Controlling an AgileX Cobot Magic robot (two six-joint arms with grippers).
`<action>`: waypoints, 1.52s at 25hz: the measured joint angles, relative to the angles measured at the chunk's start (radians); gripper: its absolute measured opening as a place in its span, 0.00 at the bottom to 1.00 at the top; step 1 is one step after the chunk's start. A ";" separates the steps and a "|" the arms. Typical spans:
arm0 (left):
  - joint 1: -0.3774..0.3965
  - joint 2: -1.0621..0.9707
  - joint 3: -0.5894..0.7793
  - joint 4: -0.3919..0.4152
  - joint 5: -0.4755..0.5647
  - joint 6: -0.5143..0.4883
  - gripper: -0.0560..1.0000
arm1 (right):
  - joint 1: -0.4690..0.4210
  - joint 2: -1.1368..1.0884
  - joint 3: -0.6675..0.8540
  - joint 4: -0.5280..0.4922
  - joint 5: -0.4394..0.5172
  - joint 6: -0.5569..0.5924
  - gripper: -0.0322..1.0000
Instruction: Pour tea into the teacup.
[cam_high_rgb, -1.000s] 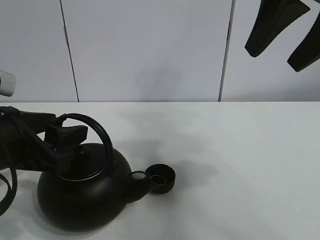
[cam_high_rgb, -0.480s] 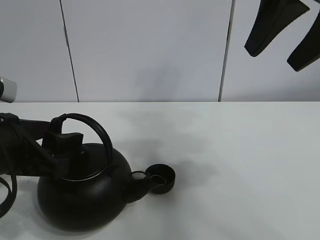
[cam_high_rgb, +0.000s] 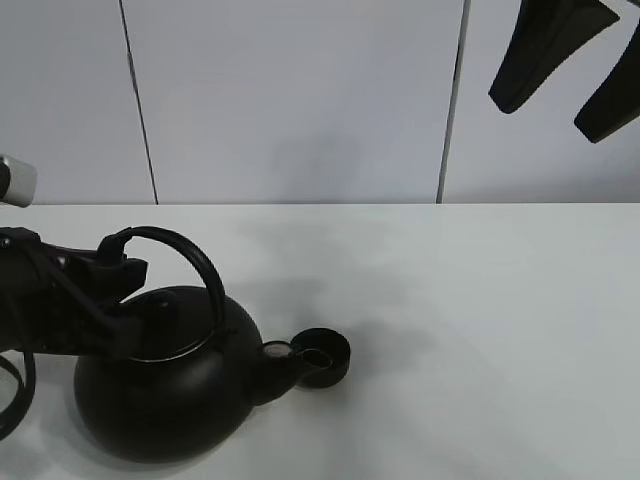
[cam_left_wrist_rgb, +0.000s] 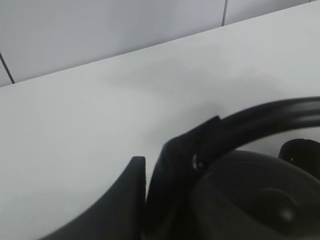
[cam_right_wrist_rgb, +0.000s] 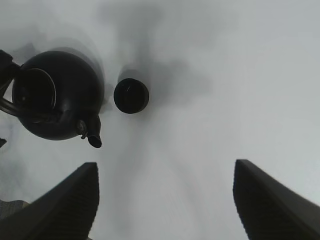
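The big round black kettle (cam_high_rgb: 165, 390) stands on the white table at the front left, its spout toward the teacup. The teacup (cam_high_rgb: 322, 357), small, black and handleless, stands just right of the spout tip. My left gripper (cam_high_rgb: 122, 300) is at the left end of the kettle's arched handle (cam_high_rgb: 195, 262), and its jaws are closing. In the left wrist view one finger (cam_left_wrist_rgb: 127, 200) lies beside the handle (cam_left_wrist_rgb: 265, 117) with a thin gap. My right gripper (cam_high_rgb: 565, 60) hangs open high at the back right, and from there the right wrist view shows the kettle (cam_right_wrist_rgb: 55, 95) and the teacup (cam_right_wrist_rgb: 131, 95).
The white table (cam_high_rgb: 480, 320) runs to a white panelled wall (cam_high_rgb: 300, 100) at the back. A black cable loop (cam_high_rgb: 12, 385) hangs by the left arm at the left edge.
My left gripper has drawn back to the left along the kettle's handle. The kettle, the teacup and the right gripper have stayed in place.
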 joint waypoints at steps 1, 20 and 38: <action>-0.001 0.000 0.000 0.004 0.000 0.007 0.17 | 0.000 0.000 0.000 0.000 0.000 0.000 0.53; 0.001 -0.114 -0.086 0.084 0.113 0.048 0.16 | 0.000 0.000 0.000 0.003 -0.002 0.000 0.53; 0.001 -0.111 -0.279 0.012 0.287 0.119 0.16 | 0.000 0.000 0.000 0.009 -0.002 0.000 0.53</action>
